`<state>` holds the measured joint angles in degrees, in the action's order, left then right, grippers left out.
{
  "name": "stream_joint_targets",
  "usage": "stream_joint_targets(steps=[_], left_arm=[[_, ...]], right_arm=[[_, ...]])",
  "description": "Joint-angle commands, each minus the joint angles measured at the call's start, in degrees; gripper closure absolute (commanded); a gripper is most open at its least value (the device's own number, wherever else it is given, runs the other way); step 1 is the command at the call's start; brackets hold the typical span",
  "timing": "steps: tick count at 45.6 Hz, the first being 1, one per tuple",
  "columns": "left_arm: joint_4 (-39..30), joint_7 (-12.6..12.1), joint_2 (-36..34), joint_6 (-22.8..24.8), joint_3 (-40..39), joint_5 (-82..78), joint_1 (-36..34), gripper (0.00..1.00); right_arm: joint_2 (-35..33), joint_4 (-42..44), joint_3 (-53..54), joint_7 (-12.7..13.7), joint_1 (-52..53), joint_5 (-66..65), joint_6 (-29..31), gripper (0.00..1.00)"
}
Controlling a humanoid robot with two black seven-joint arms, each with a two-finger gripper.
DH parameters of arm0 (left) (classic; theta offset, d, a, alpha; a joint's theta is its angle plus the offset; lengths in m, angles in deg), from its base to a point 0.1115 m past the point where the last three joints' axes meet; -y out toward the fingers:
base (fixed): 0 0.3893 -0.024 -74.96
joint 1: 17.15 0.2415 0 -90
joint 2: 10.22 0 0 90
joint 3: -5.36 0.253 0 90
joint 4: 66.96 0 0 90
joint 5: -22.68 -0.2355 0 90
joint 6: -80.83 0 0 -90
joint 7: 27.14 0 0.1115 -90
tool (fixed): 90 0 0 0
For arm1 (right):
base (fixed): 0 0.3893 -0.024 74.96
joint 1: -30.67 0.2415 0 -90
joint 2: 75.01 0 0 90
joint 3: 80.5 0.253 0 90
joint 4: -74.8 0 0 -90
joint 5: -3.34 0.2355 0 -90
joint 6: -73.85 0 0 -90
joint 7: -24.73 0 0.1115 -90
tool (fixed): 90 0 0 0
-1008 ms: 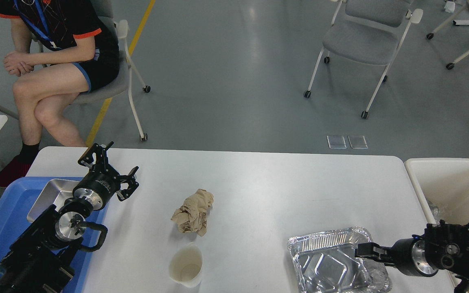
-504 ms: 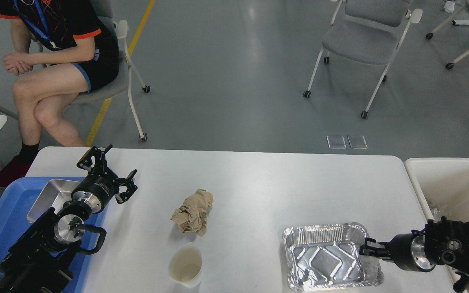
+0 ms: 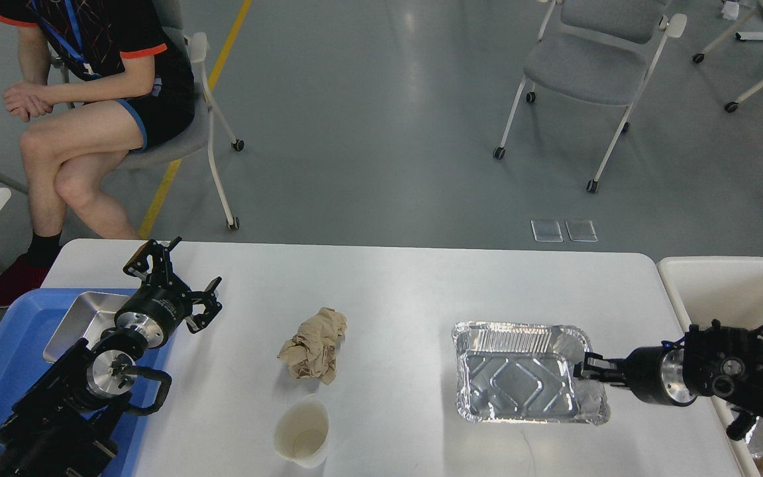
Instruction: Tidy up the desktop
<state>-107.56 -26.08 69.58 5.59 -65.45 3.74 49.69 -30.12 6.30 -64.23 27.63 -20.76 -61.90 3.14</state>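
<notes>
Since the earlier frames the foil tray [image 3: 520, 374] has travelled up and leftward from the near edge, toward 5 o'clock of centre on the desktop [image 3: 421, 291], drawn along by my right gripper [image 3: 587, 370]; my left arm has barely shifted. The right gripper's fingers sit at the tray's right rim and appear closed on it, though they are small and dark, so I cannot tell for certain. My left gripper [image 3: 179, 285] hovers at 9 o'clock with jaws spread wide, holding nothing, just beside the metal pan [image 3: 83, 318] in the blue bin [image 3: 4, 358].

The desktop fills the lower half of the view. On it lie the crumpled brown paper [image 3: 314, 344] near centre and the paper cup [image 3: 302, 434] at 6 o'clock; the white bin [image 3: 739, 291] stands off its 3 o'clock edge.

Handling, as I judge it: the foil tray is light, thin and easily dented, best held by its rolled rim. The paper is soft and compressible; pinch its bulk. The cup is light and tippable; grasp its rim.
</notes>
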Motion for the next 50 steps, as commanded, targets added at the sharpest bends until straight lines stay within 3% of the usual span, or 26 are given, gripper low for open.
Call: stream_joint_targets(steps=[1,15,23,41,45,50], left_arm=[[-0.01,0.08,0.0,0.0,1.46,-0.48,-0.04,0.03],[-0.62,0.0,0.18,2.28,2.6,-0.48,-0.04,0.03],[-0.53,0.0,-0.17,2.2,5.94,-0.48,-0.22,0.03],[-0.97,-0.62,-1.31,1.85,12.36,-0.48,-0.22,0.03],[-2.2,-1.58,-1.75,1.32,12.62,-0.57,-0.48,0.03],[-11.93,-7.02,-7.63,-2.27,15.24,-0.75,-0.22,0.04]], right_arm=[[-2.62,0.04,-0.01,0.62,6.6,1.51,4.08,1.0],[-4.55,0.56,-0.98,3.34,18.99,7.76,11.64,1.0],[-4.73,1.97,-0.72,3.52,23.13,8.99,13.67,1.0],[-4.02,2.32,-0.63,3.52,22.34,8.9,13.67,1.0],[-3.59,2.5,-0.63,3.52,21.55,8.9,13.58,1.0],[-3.06,3.38,-0.63,3.52,20.41,8.81,13.4,1.0]])
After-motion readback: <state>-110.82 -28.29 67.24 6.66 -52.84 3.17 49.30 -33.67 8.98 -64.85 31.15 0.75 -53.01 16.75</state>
